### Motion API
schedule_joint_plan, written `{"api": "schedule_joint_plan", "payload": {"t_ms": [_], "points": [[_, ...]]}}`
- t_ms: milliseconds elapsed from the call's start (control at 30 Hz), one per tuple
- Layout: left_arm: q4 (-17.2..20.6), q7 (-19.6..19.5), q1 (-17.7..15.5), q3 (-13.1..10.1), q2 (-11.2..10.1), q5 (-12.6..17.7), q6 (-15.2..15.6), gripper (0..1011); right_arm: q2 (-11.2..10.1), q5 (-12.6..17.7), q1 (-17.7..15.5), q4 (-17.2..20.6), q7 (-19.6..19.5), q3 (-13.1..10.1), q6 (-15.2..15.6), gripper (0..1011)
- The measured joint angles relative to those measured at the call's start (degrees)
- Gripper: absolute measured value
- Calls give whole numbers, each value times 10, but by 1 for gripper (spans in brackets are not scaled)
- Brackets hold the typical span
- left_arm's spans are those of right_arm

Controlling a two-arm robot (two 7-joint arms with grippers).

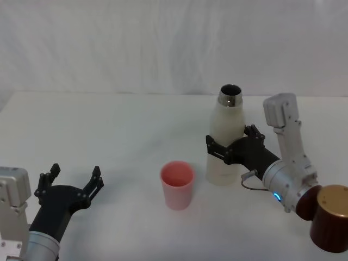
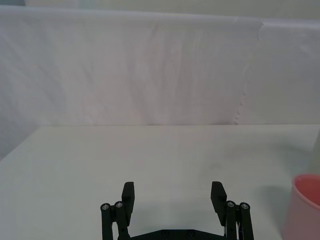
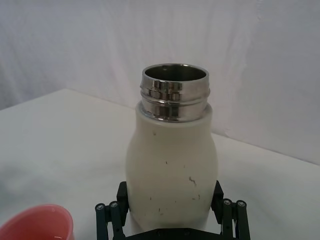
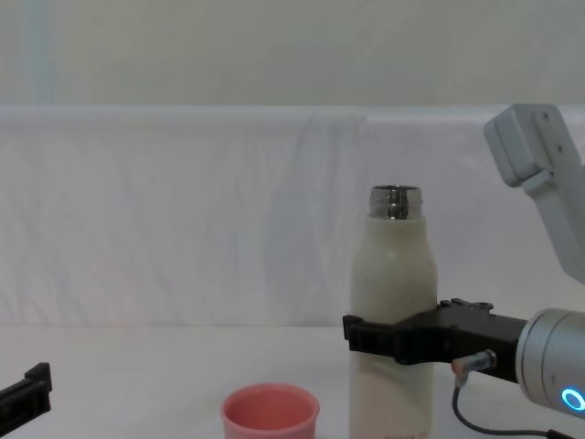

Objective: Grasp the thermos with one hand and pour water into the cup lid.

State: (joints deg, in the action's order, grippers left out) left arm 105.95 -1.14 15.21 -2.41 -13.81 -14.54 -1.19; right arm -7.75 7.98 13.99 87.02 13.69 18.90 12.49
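I see the tall cream-white matte thermos (image 1: 225,147) with its shiny threaded steel neck standing upright right of centre in the head view, mouth uncapped. My right gripper (image 1: 232,142) — black jaws on a silver-grey wrist with a blue ring light — has its jaws open on both sides of the bottle's lower body. The small round salmon-pink cup lid sits just beside it, low and centre. My left gripper (image 1: 74,178) rests at lower left, jaws spread — nothing between them.
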Motion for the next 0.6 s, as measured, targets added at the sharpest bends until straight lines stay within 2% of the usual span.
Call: {"api": "schedule_joint_plan", "payload": {"t_ms": [600], "points": [[0, 0, 0, 0, 0, 0, 0, 1001, -22, 23, -18, 20, 11, -4, -6, 1000]]}}
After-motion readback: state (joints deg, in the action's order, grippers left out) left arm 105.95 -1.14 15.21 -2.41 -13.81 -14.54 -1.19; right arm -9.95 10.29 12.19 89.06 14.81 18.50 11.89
